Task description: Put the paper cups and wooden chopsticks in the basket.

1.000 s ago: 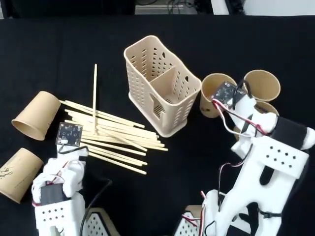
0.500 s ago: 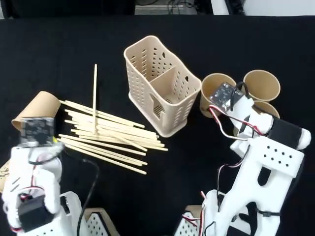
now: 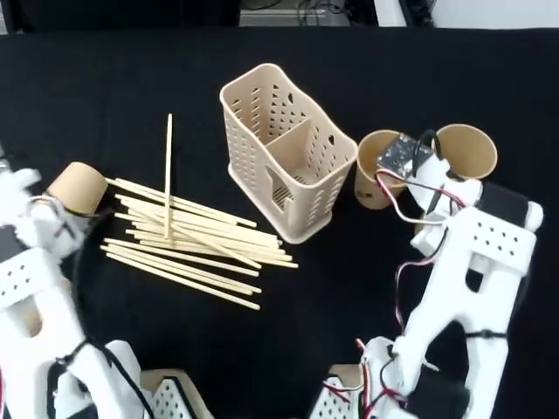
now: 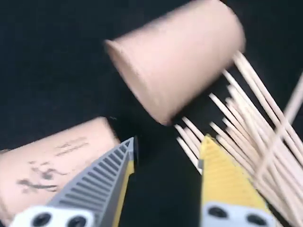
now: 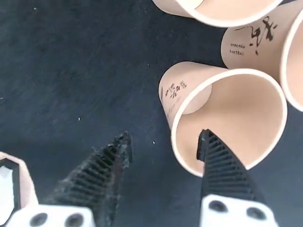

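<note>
**High, left wrist and right wrist views.** The basket (image 3: 284,153), a perforated beige container with 2 compartments, stood near the middle of the black worktop (image 3: 131,78), nearer its far edge than its near edge. The wooden chopsticks (image 3: 196,244) lay in a loose pile just beside the basket, on the side facing the worktop's left edge. 1 single chopstick (image 3: 169,170) lay across the pile and pointed at the far edge. A plain paper cup (image 3: 77,186) lay on its side near the left edge, at the outer ends of the chopsticks. The left arm (image 3: 31,279) stood at that edge.

In the left wrist view, a printed paper cup (image 4: 52,161) lay on its side near the plain paper cup. The left gripper (image 4: 163,161) hung over the gap between these 2 cups with its jaws apart and nothing between them. Its yellow finger (image 4: 222,179) was next to the chopstick ends.

Near the right edge, 2 upright cups stood mouth up: the near-basket cup (image 3: 377,170), just beside the basket, and the outer cup (image 3: 467,150). The right arm (image 3: 472,253) reached between them.

In the right wrist view, 3 cups clustered closely. The right gripper (image 5: 164,137) had its jaws apart and straddled the rim of the middle cup (image 5: 236,109), with 1 black finger (image 5: 220,165) over the cup's mouth and the other outside its wall. Contact between finger and cup could not be judged. Every cup and chopstick seen lay outside the basket.
</note>
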Controlling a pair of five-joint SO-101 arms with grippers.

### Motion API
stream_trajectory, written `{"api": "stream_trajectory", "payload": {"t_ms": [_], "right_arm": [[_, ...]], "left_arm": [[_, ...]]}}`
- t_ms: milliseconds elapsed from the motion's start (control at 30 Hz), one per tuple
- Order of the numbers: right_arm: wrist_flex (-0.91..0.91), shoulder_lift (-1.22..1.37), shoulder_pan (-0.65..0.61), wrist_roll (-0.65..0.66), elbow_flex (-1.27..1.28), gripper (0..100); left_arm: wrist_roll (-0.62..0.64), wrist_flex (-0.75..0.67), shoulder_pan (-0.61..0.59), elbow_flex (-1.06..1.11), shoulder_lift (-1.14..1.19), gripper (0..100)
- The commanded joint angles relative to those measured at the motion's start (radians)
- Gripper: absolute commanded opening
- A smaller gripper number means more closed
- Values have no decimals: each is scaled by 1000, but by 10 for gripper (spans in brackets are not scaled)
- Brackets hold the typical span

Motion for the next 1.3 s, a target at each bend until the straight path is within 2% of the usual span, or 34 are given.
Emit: {"api": "stream_trajectory", "payload": {"t_ms": [0, 133, 233, 400, 600, 700, 800, 933, 1000, 1133, 1200, 1267], "right_arm": [[-40, 39, -11, 9, -12, 229], [-44, 71, -11, 9, -42, 229], [-37, 73, -9, 9, -53, 229], [-37, 73, -5, 9, -51, 229], [-35, 73, -9, 9, -51, 229], [-35, 73, -8, 9, -51, 229], [-35, 73, -8, 9, -51, 229], [-37, 73, -12, 9, -51, 229], [-40, 73, -12, 9, -51, 229], [-37, 79, -12, 14, -51, 232], [-37, 79, -12, 14, -51, 232], [-35, 76, -12, 14, -51, 232]], "left_arm": [[8, -75, -116, -50, 12, 252], [18, -252, -120, 41, 69, 255], [115, -402, -108, 110, 117, 258], [184, -629, -71, 223, 157, 258], [394, -947, -39, 414, 114, 258], [408, -1054, -19, 481, 74, 253], [400, -1099, -19, 527, 29, 214], [284, -1099, -36, 544, -44, 16], [295, -1097, -35, 556, -84, 62], [288, -1079, -33, 541, -170, 31], [247, -990, -19, 483, -219, 27], [170, -842, 19, 389, -262, 27]]}}
